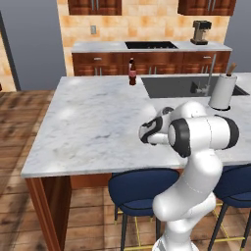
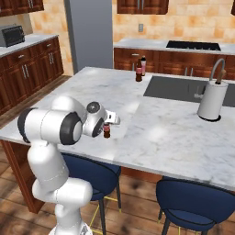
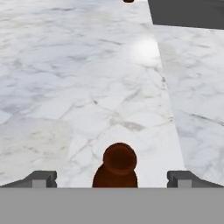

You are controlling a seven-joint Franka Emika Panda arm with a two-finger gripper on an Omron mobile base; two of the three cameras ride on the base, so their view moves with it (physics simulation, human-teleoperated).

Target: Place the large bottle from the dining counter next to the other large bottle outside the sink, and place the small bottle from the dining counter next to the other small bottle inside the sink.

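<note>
The marble table (image 2: 174, 133) carries the small bottle (image 3: 116, 168) upright between the open claw (image 3: 111, 178) tips, ready for gripping.

The arm (image 1: 196, 162) rises from its base, bends sharply at the elbow and folds forward — the wrist held low and level. The claw (image 3: 111, 179) stands open, its two fingertips (image 3: 41, 178) spread wide apart — nothing gripped between them.
</note>
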